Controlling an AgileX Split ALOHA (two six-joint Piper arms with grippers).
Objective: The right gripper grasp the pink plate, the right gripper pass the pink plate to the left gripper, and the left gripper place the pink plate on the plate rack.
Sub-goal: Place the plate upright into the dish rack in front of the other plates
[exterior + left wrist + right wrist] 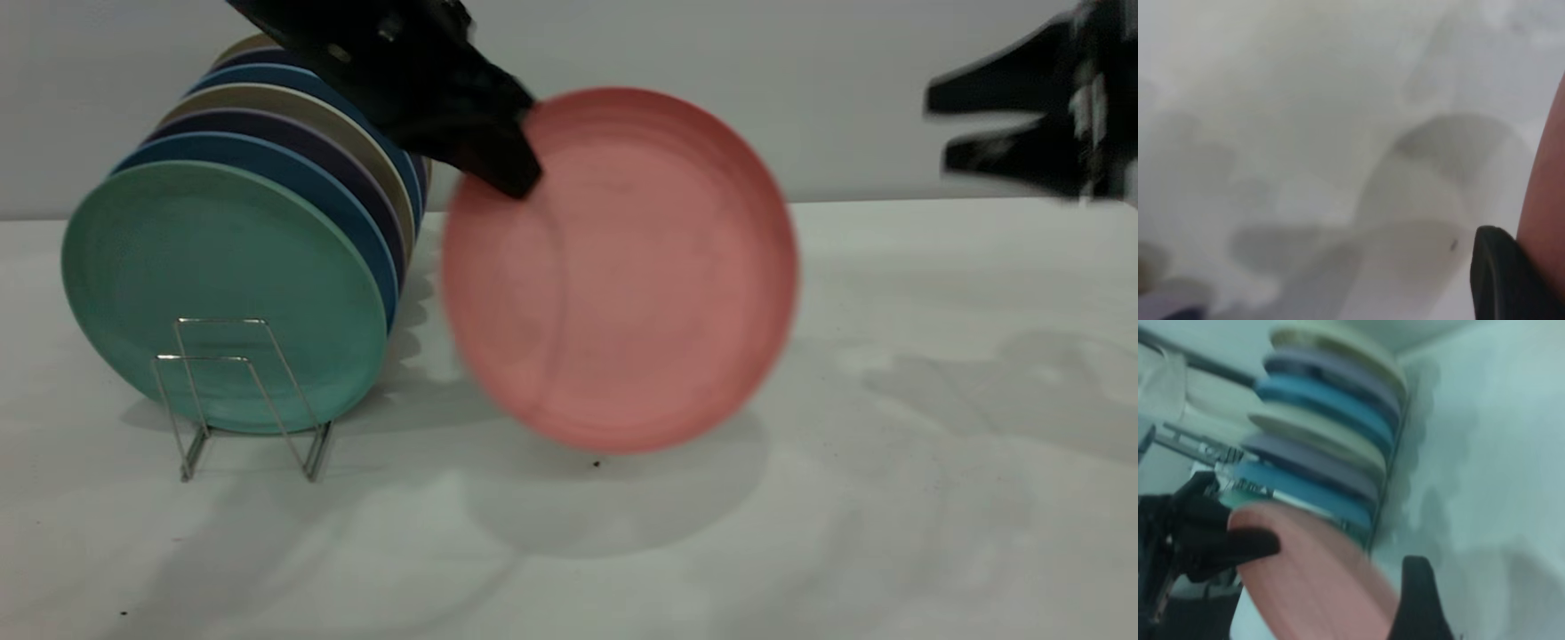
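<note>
The pink plate [622,267] hangs upright just above the table, right of the rack. My left gripper [516,173] comes down from the top and is shut on the plate's upper left rim. In the left wrist view one black finger [1501,273] lies against the pink plate [1546,200]. My right gripper [942,129] is open and empty at the upper right, well clear of the plate. The right wrist view shows the pink plate [1311,580] held by the left gripper [1218,543]. The plate rack [240,391] stands at the left on the table.
The rack holds a leaning row of several plates, with a mint-green plate [222,284] at the front and blue, purple and beige ones behind. Two wire loops at the rack's front have no plate between them. The white table [889,489] extends to the right.
</note>
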